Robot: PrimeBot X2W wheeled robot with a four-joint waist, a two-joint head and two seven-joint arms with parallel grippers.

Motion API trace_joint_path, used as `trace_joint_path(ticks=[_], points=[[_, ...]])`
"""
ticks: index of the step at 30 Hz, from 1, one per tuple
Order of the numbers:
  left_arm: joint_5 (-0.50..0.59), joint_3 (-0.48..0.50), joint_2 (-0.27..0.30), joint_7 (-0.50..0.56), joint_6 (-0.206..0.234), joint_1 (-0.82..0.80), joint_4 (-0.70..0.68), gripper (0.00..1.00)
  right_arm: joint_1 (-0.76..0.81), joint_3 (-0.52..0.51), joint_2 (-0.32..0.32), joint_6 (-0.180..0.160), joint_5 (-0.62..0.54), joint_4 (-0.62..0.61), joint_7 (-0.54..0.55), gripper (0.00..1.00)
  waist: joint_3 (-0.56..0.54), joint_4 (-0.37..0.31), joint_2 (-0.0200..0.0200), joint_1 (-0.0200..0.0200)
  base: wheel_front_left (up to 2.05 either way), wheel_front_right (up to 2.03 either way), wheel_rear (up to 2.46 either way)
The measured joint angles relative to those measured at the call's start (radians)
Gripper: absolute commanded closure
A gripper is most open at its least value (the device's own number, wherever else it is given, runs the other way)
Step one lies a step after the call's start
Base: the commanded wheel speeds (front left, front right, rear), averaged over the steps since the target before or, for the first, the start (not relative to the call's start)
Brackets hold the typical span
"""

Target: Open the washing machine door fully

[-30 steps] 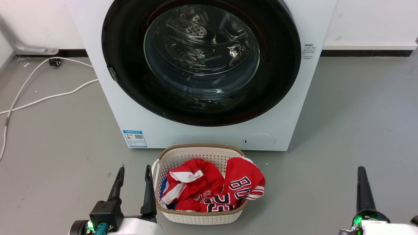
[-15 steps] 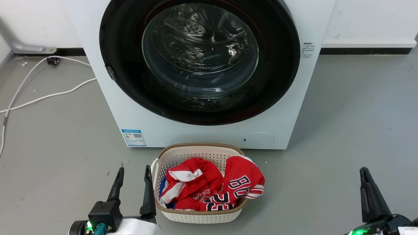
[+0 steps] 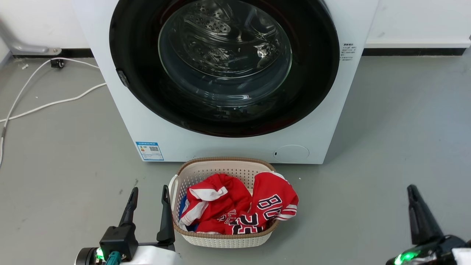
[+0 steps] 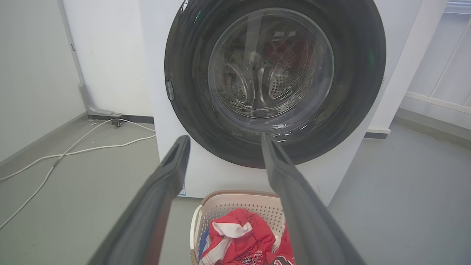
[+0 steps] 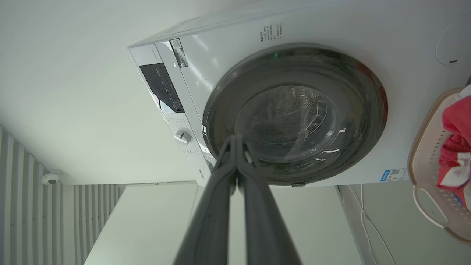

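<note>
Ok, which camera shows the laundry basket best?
The head view: the whole laundry basket stands before the washing machine, red jerseys inside. The left wrist view catches part of it, low between the left claw's fingers; the right wrist view, a sideways slice at its right edge.

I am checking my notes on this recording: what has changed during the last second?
The right claw has turned at its wrist and now leans, fingers shut, holding nothing. The head camera shifted slightly. The left claw stays open; the washing machine door stays closed and untouched; the basket has not moved.
</note>
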Motion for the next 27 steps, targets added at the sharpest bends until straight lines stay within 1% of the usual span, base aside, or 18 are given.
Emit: trace_joint_path(ticks=[2,4,5,6,7,8,12,21,25,26,27], points=[[0.004,0.001,0.000,0.000,0.001,0.000,-0.001,0.00,-0.017,-0.017,0.000,0.000,-0.001,0.010,0.010,1.00,0.004,-0.001,0.0000,0.0000,0.00,0.00,0.00],[0.006,0.003,0.000,0.000,0.003,-0.008,-0.008,0.00,-0.090,-0.077,-0.007,0.000,-0.012,0.040,0.044,1.00,0.020,-0.003,0.0000,0.0000,0.00,0.00,0.00],[0.006,0.003,0.000,0.000,0.003,-0.008,-0.008,0.00,-0.090,-0.077,-0.007,0.000,-0.012,0.040,0.044,1.00,0.020,-0.003,0.0000,0.0000,0.00,0.00,0.00],[0.008,0.003,0.000,0.000,0.003,-0.015,-0.011,0.00,-0.122,-0.095,-0.015,0.000,-0.016,0.056,0.055,1.00,0.029,-0.003,0.0000,0.0000,0.00,0.00,0.00],[0.012,0.003,0.000,0.000,0.002,-0.031,-0.017,0.00,-0.189,-0.135,-0.033,0.000,-0.019,0.093,0.067,1.00,0.048,-0.003,0.0000,0.0000,0.00,0.00,0.00],[0.012,0.003,0.000,0.000,0.002,-0.031,-0.017,0.00,-0.189,-0.135,-0.033,0.000,-0.019,0.093,0.067,1.00,0.048,-0.003,0.0000,0.0000,0.00,0.00,0.00],[0.016,0.004,0.000,0.000,-0.001,-0.064,-0.028,0.00,-0.327,-0.182,-0.084,0.000,-0.047,0.179,0.084,1.00,0.093,0.001,0.0000,0.0000,0.00,0.00,0.00],[0.049,0.009,0.000,0.000,-0.012,-0.164,-0.057,0.00,-0.644,-0.214,-0.199,0.000,-0.092,0.327,0.129,1.00,0.228,0.019,0.0000,0.0001,0.00,0.00,0.00],[0.060,0.015,0.000,0.000,-0.018,-0.208,-0.076,0.00,-0.784,-0.214,-0.251,0.000,-0.090,0.400,0.155,1.00,0.297,0.028,0.0000,0.0001,0.00,0.00,0.00],[0.066,0.018,0.000,0.000,-0.020,-0.235,-0.087,0.00,-0.857,-0.201,-0.279,0.000,-0.091,0.434,0.174,1.00,0.336,0.031,0.0000,0.0001,0.00,0.00,0.00],[0.068,0.019,0.000,0.000,-0.021,-0.248,-0.092,0.00,-0.894,-0.194,-0.290,0.000,-0.092,0.452,0.181,1.00,0.355,0.032,0.0000,0.0001,0.00,0.00,0.00]])
